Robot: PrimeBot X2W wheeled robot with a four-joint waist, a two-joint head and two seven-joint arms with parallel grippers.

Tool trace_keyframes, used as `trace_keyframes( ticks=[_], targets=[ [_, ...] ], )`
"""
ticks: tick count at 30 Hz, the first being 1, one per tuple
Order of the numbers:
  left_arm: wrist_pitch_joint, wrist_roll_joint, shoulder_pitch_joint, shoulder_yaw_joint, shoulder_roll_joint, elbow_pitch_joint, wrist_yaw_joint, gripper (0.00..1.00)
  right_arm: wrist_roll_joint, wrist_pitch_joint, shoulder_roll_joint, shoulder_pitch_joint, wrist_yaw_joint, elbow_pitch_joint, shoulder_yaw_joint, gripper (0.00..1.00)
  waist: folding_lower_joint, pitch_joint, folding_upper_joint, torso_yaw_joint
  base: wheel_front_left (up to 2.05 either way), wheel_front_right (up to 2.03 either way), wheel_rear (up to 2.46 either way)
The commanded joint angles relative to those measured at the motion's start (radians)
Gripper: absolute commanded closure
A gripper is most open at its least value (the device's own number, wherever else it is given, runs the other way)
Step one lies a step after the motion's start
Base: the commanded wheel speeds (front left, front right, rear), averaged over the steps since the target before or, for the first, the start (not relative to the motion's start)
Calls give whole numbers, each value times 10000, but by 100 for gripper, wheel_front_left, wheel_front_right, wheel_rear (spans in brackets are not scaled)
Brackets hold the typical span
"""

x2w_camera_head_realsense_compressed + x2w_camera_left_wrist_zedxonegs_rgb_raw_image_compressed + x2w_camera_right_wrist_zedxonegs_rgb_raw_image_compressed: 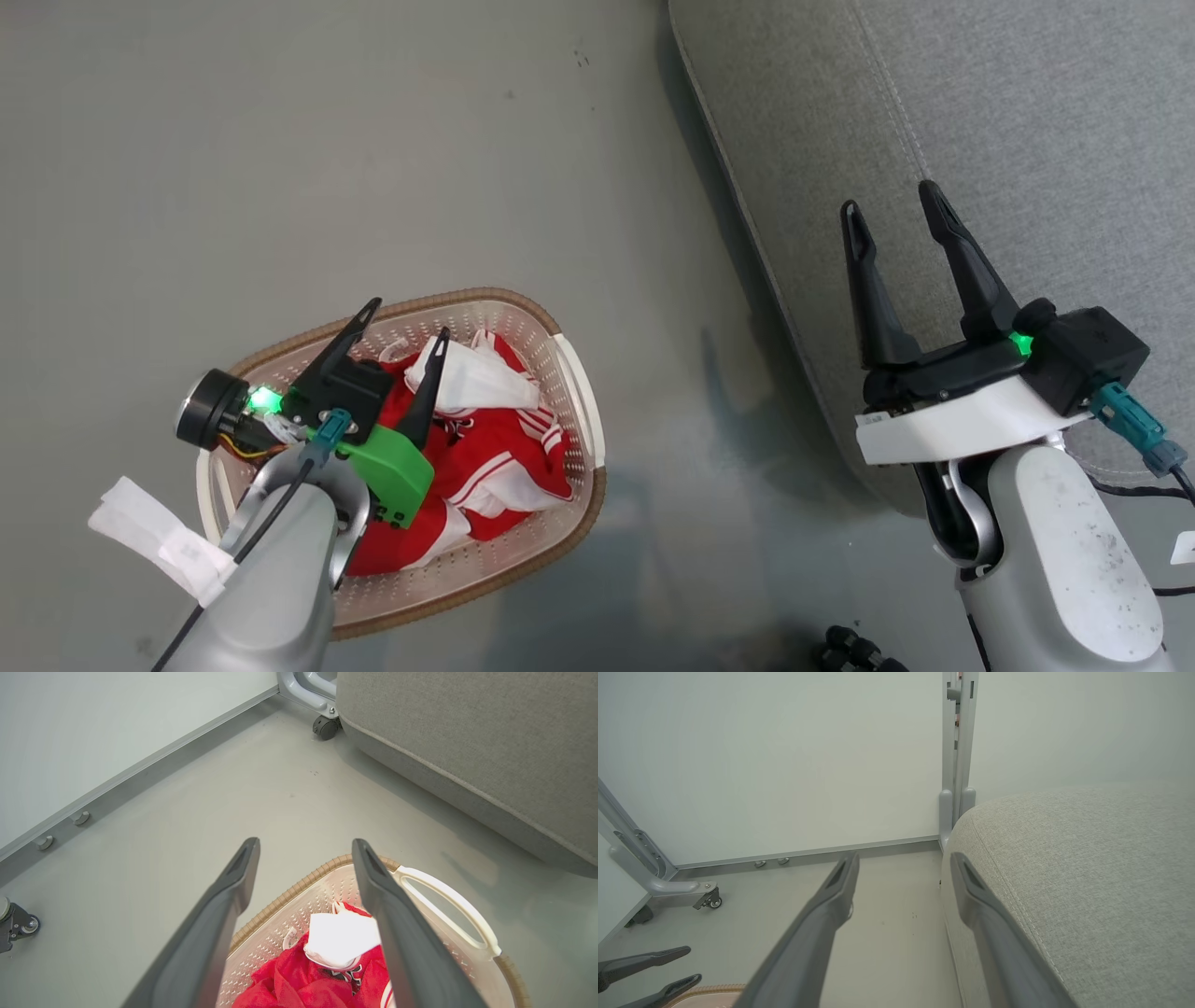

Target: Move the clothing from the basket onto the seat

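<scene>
Perforated plastic basket (pixel 560 439); red cloth jersey (pixel 504 457); matt woven-fabric seat (pixel 980 112); smooth floor (pixel 280 140).

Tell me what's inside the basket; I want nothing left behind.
Inside the basket lies the clothing: a crumpled red jersey with white stripes, a white part uppermost. Anything beneath it, or under the open left gripper above the basket, is hidden.

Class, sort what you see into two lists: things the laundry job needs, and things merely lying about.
Job: red jersey, basket, grey seat, open left gripper over the basket.
Lying about: caster wheel, metal frame leg, wall rail.
</scene>
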Motion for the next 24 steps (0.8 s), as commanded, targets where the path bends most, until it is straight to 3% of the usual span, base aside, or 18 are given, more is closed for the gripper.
trace_keyframes(
  ticks=[1, 24],
  targets=[
    [-5, 3, -341, -61, 128, 179, -46, 0, 40, -18, -24, -200, 1, -73, 32, 0, -1, 656, 106, -329, 0, 0, 0],
    [-7, 222, -2756, -2581, 1048, 4795, -74, 0, 330, -18, -24, -959, 1, -691, 334, 0, -1, 2826, 106, -990, 0, 0, 0]
  ],
)
